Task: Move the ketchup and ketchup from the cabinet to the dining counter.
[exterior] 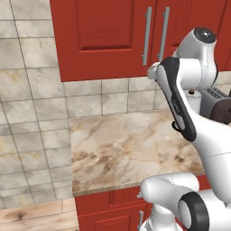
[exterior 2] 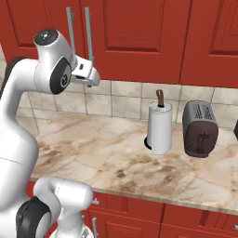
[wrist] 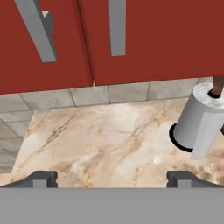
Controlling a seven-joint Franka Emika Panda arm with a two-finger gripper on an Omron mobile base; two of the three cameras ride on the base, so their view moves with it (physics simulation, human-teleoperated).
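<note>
Tool [wrist: 112,179] gapes wide and empty below the closed cabinet [wrist: 153,39] — opening step not begun; next it must rise to a door handle [wrist: 117,26] and clasp it.

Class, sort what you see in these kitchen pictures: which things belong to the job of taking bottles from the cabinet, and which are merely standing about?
Belongs to the job:
- cabinet, doors closed
- its handles
- gripper, open, holding nothing

Just standing about:
- paper-towel roll
- toaster
- worktop
- tiled wall
</note>
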